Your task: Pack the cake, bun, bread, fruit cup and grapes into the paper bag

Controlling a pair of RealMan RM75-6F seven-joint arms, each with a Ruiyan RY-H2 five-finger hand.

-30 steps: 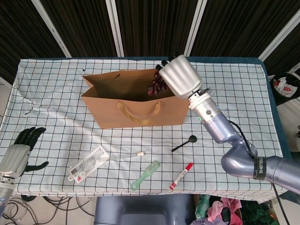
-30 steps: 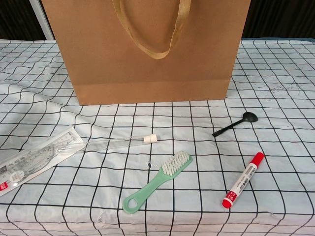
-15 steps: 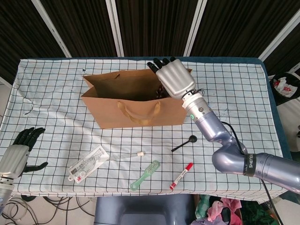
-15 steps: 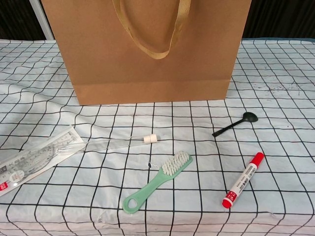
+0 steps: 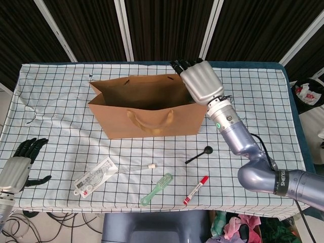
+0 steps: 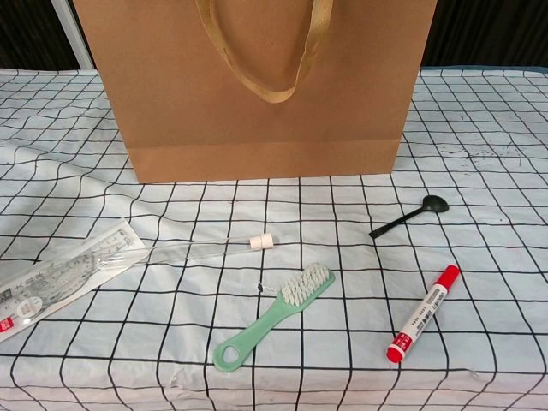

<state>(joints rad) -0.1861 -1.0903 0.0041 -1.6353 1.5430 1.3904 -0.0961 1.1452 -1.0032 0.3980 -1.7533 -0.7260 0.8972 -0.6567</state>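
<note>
Brown paper bag (image 5: 147, 107) stands open-mouthed for loading. I have my right hand (image 5: 201, 81) above its right rim, fingers loosely extended, holding nothing visible. My left hand (image 5: 19, 164) idles spread at the table edge (image 5: 61, 205).

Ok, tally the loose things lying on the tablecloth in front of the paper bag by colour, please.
Green: 1, the brush
Red and white: 1, the marker
Black: 1, the small spoon
Clear: 2, the packaged ruler set and the thin tube with a white cap
Total: 5
</note>
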